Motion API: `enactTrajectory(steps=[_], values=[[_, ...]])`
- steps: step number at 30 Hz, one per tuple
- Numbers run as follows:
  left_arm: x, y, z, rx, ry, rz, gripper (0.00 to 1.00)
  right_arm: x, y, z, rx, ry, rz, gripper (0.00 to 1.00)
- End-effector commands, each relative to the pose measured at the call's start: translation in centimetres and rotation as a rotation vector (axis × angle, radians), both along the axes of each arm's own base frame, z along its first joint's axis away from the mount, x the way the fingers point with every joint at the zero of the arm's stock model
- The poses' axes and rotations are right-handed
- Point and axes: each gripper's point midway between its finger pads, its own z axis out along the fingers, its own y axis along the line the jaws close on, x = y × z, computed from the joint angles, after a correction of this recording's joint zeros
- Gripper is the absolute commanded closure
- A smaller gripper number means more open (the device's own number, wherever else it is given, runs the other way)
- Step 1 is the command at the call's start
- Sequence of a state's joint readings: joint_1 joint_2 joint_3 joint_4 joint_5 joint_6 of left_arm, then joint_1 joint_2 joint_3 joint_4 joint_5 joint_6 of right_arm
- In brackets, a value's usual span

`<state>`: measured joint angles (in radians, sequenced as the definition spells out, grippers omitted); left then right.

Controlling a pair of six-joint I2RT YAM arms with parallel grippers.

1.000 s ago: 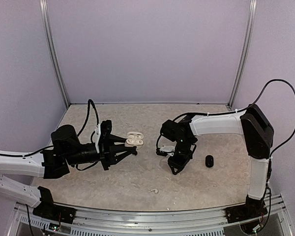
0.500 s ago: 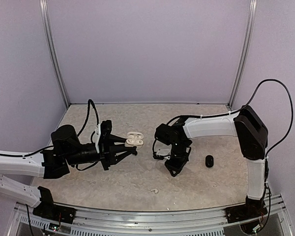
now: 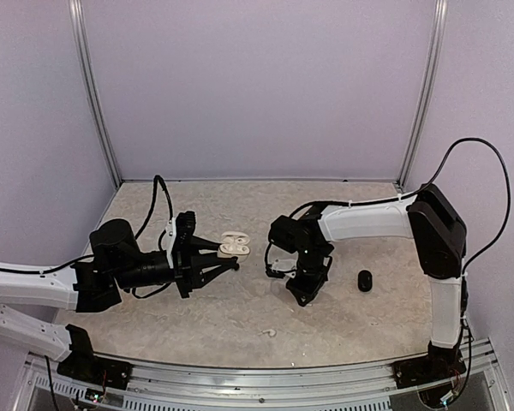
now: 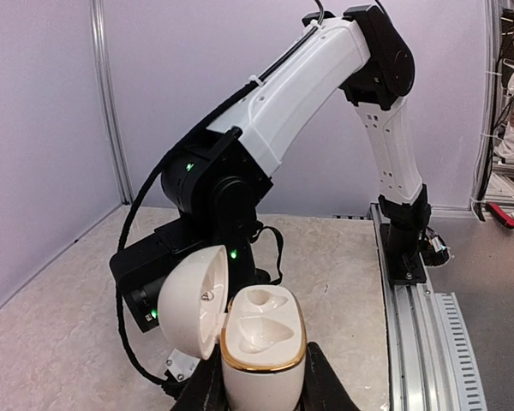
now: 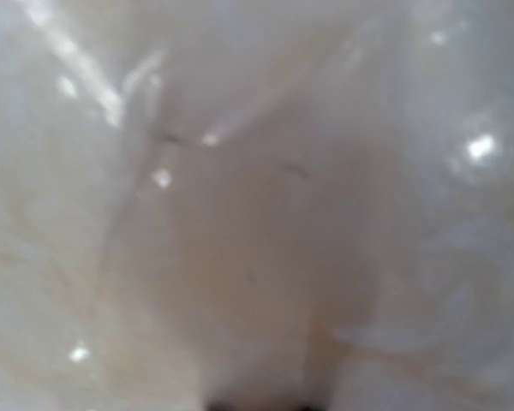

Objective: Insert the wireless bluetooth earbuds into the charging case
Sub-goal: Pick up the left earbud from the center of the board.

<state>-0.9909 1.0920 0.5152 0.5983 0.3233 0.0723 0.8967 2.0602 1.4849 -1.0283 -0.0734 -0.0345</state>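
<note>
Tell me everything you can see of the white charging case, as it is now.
The charging case is glossy cream-white and pebble-shaped, with a gold rim. Its hinged lid stands open. The two moulded wells inside look empty. It faces upward, clamped at its base between the left gripper's fingers.

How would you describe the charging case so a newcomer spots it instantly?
Above the table, the left arm is held raised, reaching toward the middle. The left gripper holds the charging case, lid swung open. It is a white, gold-rimmed shell; the small object lying farther right is black.
</note>
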Motion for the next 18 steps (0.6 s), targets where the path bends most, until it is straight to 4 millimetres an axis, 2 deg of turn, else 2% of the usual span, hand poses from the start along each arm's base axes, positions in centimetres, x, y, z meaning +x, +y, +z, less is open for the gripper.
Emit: enactTrajectory(steps=[1, 7, 12, 18], values=[[0.0, 0.3, 0.7, -0.030, -0.024, 0.016, 0.88, 0.6, 2.2, 2.5, 0.143, -0.033, -0.014, 0.80], [0.6, 0.7, 0.9, -0.058, -0.021, 0.038, 0.88, 3.5, 3.2, 6.7, 0.328, -0.135, -0.077, 0.83], [1.5, 1.2, 1.3, -0.088, -0.054, 0.098, 0.88, 5.9, 3.6, 11.2, 0.476, -0.262, -0.123, 0.83], [2.7, 1.8, 2.0, -0.116, -0.146, 0.187, 0.88, 7.1, 4.7, 19.3, 0.716, -0.455, -0.097, 0.83]])
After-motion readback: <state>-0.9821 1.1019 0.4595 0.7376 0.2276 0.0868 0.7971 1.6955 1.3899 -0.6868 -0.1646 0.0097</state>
